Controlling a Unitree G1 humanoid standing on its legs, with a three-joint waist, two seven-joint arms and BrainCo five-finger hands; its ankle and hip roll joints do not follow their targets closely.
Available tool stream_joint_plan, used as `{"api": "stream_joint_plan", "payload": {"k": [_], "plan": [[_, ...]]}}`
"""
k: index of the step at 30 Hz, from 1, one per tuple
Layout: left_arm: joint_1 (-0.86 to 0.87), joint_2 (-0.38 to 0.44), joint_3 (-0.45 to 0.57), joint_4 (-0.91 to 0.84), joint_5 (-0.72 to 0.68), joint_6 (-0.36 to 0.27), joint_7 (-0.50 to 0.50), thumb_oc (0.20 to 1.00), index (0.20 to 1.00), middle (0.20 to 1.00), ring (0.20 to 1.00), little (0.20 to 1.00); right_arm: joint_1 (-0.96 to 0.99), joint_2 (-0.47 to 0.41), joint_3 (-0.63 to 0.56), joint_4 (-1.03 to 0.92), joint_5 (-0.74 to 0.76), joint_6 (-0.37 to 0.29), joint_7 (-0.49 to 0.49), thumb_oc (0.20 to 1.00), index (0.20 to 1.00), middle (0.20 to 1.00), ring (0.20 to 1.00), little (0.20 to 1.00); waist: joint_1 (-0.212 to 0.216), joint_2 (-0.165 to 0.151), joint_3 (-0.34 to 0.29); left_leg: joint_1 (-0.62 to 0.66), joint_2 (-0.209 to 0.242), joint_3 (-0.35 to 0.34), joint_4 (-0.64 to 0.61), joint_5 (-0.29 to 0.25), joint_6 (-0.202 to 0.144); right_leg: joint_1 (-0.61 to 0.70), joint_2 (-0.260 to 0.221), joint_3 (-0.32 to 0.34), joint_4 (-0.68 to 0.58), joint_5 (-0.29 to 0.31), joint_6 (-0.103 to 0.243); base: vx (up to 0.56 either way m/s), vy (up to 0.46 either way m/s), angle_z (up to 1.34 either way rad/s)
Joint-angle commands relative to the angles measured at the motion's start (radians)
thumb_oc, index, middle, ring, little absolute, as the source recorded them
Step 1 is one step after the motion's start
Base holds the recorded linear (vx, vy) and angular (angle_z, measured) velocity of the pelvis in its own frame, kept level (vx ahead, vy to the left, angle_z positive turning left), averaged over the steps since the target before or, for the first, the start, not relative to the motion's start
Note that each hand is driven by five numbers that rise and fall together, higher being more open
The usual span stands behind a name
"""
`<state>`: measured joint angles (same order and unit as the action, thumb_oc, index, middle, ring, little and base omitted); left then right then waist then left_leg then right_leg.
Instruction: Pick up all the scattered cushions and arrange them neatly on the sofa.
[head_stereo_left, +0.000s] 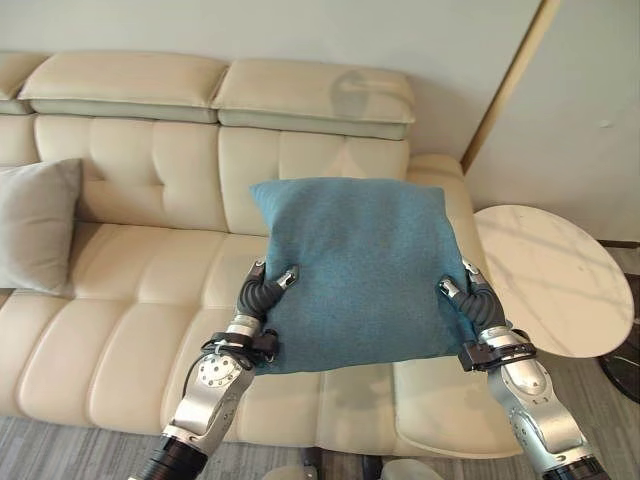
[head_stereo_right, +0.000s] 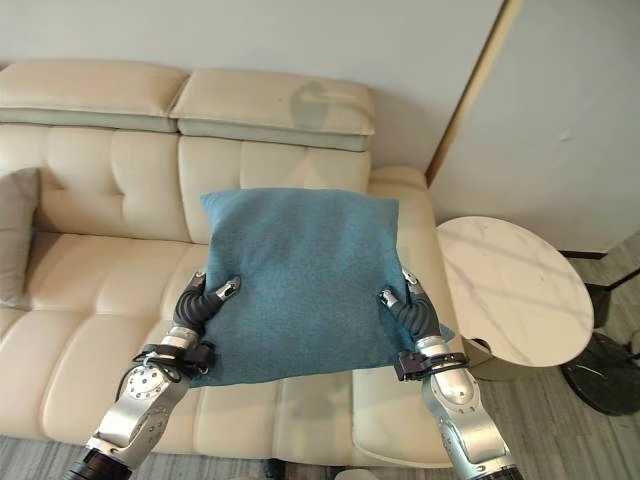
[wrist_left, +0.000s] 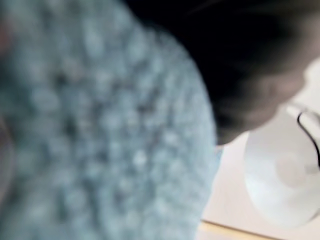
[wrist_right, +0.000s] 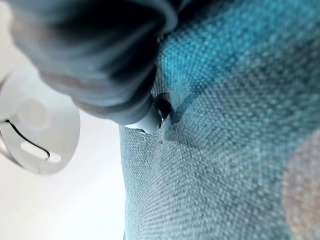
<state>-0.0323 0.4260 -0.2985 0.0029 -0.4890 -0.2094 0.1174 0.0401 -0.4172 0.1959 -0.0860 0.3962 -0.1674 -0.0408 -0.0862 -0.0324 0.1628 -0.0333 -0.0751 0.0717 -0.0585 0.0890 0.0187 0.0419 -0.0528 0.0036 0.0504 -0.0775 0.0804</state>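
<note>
Left eye view: teal cushion (head_stereo_left: 355, 270) held up at frame centre, above the cream leather sofa (head_stereo_left: 150, 290), clear of the seat. Left hand (head_stereo_left: 262, 290) clamped on its lower left edge, thumb curled over the front face; right hand (head_stereo_left: 470, 298) clamped the same way on the lower right edge. Grey cushion (head_stereo_left: 35, 225) propped against the backrest at the far left edge of the frame. Round white marble side table (head_stereo_left: 550, 275) at right, just beside the sofa arm; plain wall above, grey wood-look floor along the bottom.

Right eye view: same scene. Cushion sagging a little between the two grips, lower corners drooping, so judged soft, light and floppy rather than stiff. Woven cover looks coarse, likely not slippery. Best taken at two opposite edges, as now, to keep it flat; a one-sided hold would probably let it fold.

Left wrist view: blurred teal weave (wrist_left: 100, 130) pressed close across the left and centre of the frame; pale ceiling with a round fixture at lower right.

Right wrist view: dark ribbed cover at upper left, one silver fingertip (wrist_right: 147, 122) dug into the teal fabric (wrist_right: 225, 125), denting it.
</note>
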Motion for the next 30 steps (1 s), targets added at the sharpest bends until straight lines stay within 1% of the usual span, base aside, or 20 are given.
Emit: {"api": "stream_joint_plan", "payload": {"k": [1,5,6,8,10,11,12,13,14,15,16,17,18,20,21,22,27,28,29,30], "plan": [[-0.04,-0.026,-0.007,-0.085,0.07,-0.096,-0.052,0.2,0.2,0.2,0.2,0.2,-0.149,0.046,0.065,-0.085,-0.022,-0.119,0.042,0.2,0.2,0.2,0.2,0.2,0.016,-0.02,-0.074,0.042,0.031,0.039,0.101,-0.204,-0.007,-0.09,-0.006,0.018,0.009,0.046,0.051,0.0,0.093,-0.15],[-0.053,-0.008,0.029,-0.054,0.099,-0.112,-0.013,0.2,0.2,0.2,0.2,0.2,-0.24,0.076,0.112,-0.045,-0.059,-0.12,0.019,0.2,0.2,0.2,0.2,0.2,0.037,-0.015,-0.059,0.026,0.033,0.078,0.096,-0.2,0.0,-0.138,-0.012,0.011,0.028,0.061,0.065,-0.05,0.055,-0.39],[-0.083,0.001,0.037,-0.028,0.117,-0.122,0.013,0.2,0.2,0.2,0.2,0.2,-0.304,0.094,0.133,-0.023,-0.086,-0.127,-0.009,0.2,0.2,0.2,0.2,0.2,0.048,-0.013,-0.048,0.004,0.033,0.089,0.098,-0.198,0.0,-0.161,-0.021,0.003,0.025,0.072,0.07,-0.12,0.032,-0.37],[-0.112,0.003,0.037,-0.009,0.127,-0.13,0.031,0.2,0.2,0.2,0.2,0.2,-0.348,0.108,0.148,-0.005,-0.1,-0.129,-0.028,0.2,0.2,0.2,0.2,0.2,0.053,-0.011,-0.038,-0.016,0.032,0.09,0.104,-0.197,0.0,-0.178,-0.025,0.004,0.023,0.078,0.072,-0.1,0.019,-0.42],[-0.181,0.009,0.028,0.018,0.141,-0.143,0.069,0.2,0.2,0.2,0.2,0.2,-0.436,0.134,0.172,0.023,-0.125,-0.137,-0.071,0.2,0.2,0.2,0.2,0.2,0.061,-0.007,-0.013,-0.068,0.028,0.093,0.119,-0.193,0.0,-0.214,-0.037,0.0,0.018,0.089,0.07,-0.21,0.018,-0.24],[-0.273,0.021,0.02,0.053,0.148,-0.161,0.113,0.2,0.2,0.2,0.2,0.2,-0.542,0.14,0.185,0.058,-0.159,-0.137,-0.121,0.2,0.2,0.2,0.2,0.2,0.066,0.0,0.012,-0.134,0.028,0.091,0.13,-0.182,-0.003,-0.272,-0.044,0.004,0.019,0.103,0.07,-0.24,0.015,0.07],[-0.277,0.021,0.02,0.056,0.148,-0.162,0.114,0.2,0.2,0.2,0.2,0.2,-0.545,0.14,0.184,0.061,-0.16,-0.138,-0.121,0.2,0.2,0.2,0.2,0.2,0.066,-0.001,0.01,-0.14,0.028,0.091,0.132,-0.183,-0.003,-0.277,-0.044,0.004,0.021,0.103,0.07,-0.31,0.01,0.15],[-0.409,0.038,-0.003,0.115,0.156,-0.181,0.17,0.2,0.2,0.2,0.2,0.2,-0.685,0.149,0.201,0.116,-0.208,-0.14,-0.187,0.2,0.2,0.2,0.2,0.2,0.072,0.009,0.027,-0.214,0.025,0.091,0.141,-0.168,-0.007,-0.346,-0.051,0.007,0.021,0.119,0.066,-0.15,0.002,0.08],[-0.417,0.039,-0.004,0.12,0.156,-0.182,0.171,0.2,0.2,0.2,0.2,0.2,-0.692,0.149,0.2,0.121,-0.209,-0.142,-0.188,0.2,0.2,0.2,0.2,0.2,0.072,0.008,0.027,-0.221,0.025,0.091,0.144,-0.168,-0.007,-0.352,-0.051,0.008,0.023,0.119,0.066,-0.23,-0.001,0.02],[-0.558,0.051,-0.031,0.194,0.163,-0.197,0.218,0.2,0.2,0.2,0.2,0.2,-0.818,0.146,0.207,0.186,-0.245,-0.133,-0.248,0.2,0.2,0.2,0.2,0.2,0.077,0.015,0.036,-0.272,0.025,0.088,0.148,-0.156,-0.013,-0.395,-0.054,0.004,0.021,0.124,0.063,-0.12,-0.012,-0.02],[-0.643,0.057,-0.047,0.236,0.166,-0.204,0.246,0.2,0.2,0.2,0.2,0.2,-0.89,0.153,0.205,0.22,-0.258,-0.133,-0.275,0.2,0.2,0.2,0.2,0.2,0.082,0.018,0.043,-0.3,0.024,0.084,0.153,-0.149,-0.015,-0.419,-0.054,0.001,0.02,0.131,0.062,-0.13,-0.013,0.03],[-0.647,0.057,-0.048,0.238,0.165,-0.205,0.246,0.2,0.2,0.2,0.2,0.2,-0.894,0.153,0.203,0.222,-0.258,-0.134,-0.275,0.2,0.2,0.2,0.2,0.2,0.083,0.016,0.041,-0.306,0.023,0.084,0.152,-0.144,-0.015,-0.426,-0.055,0.002,0.018,0.135,0.062,-0.1,-0.01,0.07],[-0.825,0.074,-0.084,0.327,0.181,-0.218,0.303,0.2,0.2,0.2,0.2,0.2,-1.03,0.155,0.207,0.303,-0.295,-0.131,-0.343,0.2,0.2,0.2,0.2,0.2,0.089,0.023,0.061,-0.343,0.021,0.079,0.152,-0.134,-0.021,-0.457,-0.054,-0.002,0.017,0.137,0.066,-0.1,-0.012,0.15],[-1.029,0.085,-0.127,0.441,0.184,-0.227,0.347,0.2,0.2,0.2,0.2,0.2,-1.183,0.129,0.208,0.395,-0.309,-0.135,-0.398,0.2,0.2,0.2,0.2,0.2,0.093,0.029,0.08,-0.393,0.02,0.071,0.152,-0.116,-0.028,-0.507,-0.051,-0.009,0.017,0.145,0.068,-0.1,-0.016,0.17],[-1.039,0.085,-0.13,0.448,0.182,-0.229,0.347,0.2,0.2,0.2,0.2,0.2,-1.191,0.127,0.207,0.401,-0.308,-0.138,-0.398,0.2,0.2,0.2,0.2,0.2,0.095,0.028,0.083,-0.396,0.02,0.071,0.153,-0.116,-0.028,-0.51,-0.051,-0.009,0.019,0.145,0.068,-0.1,-0.029,0.16],[-1.177,0.076,-0.149,0.512,0.167,-0.23,0.366,0.2,0.2,0.2,0.2,0.2,-1.297,0.116,0.207,0.478,-0.313,-0.128,-0.444,0.2,0.2,0.2,0.2,0.2,0.099,0.032,0.094,-0.432,0.02,0.059,0.148,-0.101,-0.036,-0.539,-0.052,-0.014,0.011,0.149,0.071,-0.08,-0.03,0.11],[-1.473,0.089,-0.224,0.726,0.149,-0.222,0.391,0.2,0.2,0.2,0.2,0.2,-1.538,0.068,0.276,0.728,-0.261,-0.123,-0.479,0.2,0.2,0.2,0.2,0.2,0.111,0.048,0.117,-0.513,0.027,0.035,0.123,-0.067,-0.053,-0.627,-0.05,-0.024,-0.003,0.166,0.082,-0.07,-0.031,0.1],[-1.481,0.089,-0.225,0.732,0.146,-0.224,0.389,0.2,0.2,0.2,0.2,0.2,-1.545,0.067,0.277,0.734,-0.259,-0.126,-0.478,0.2,0.2,0.2,0.2,0.2,0.11,0.048,0.118,-0.516,0.027,0.034,0.123,-0.066,-0.053,-0.63,-0.05,-0.025,-0.002,0.167,0.082,-0.07,-0.051,0.12],[-1.562,0.085,-0.245,0.844,0.116,-0.21,0.383,0.561,0.561,0.561,0.561,0.561,-1.618,0.051,0.319,0.847,-0.206,-0.127,-0.462,0.357,0.357,0.357,0.357,0.357,0.112,0.053,0.13,-0.547,0.028,0.023,0.107,-0.046,-0.056,-0.66,-0.053,-0.031,-0.009,0.177,0.086,-0.07,-0.06,0.13],[-1.59,0.09,-0.255,0.892,0.106,-0.201,0.384,1.0,1.0,1.0,1.0,1.0,-1.64,0.048,0.34,0.9,-0.177,-0.12,-0.454,1.0,1.0,1.0,1.0,1.0,0.115,0.054,0.136,-0.557,0.031,0.02,0.098,-0.036,-0.059,-0.672,-0.052,-0.036,-0.01,0.18,0.089,-0.09,-0.09,0.14]]}}
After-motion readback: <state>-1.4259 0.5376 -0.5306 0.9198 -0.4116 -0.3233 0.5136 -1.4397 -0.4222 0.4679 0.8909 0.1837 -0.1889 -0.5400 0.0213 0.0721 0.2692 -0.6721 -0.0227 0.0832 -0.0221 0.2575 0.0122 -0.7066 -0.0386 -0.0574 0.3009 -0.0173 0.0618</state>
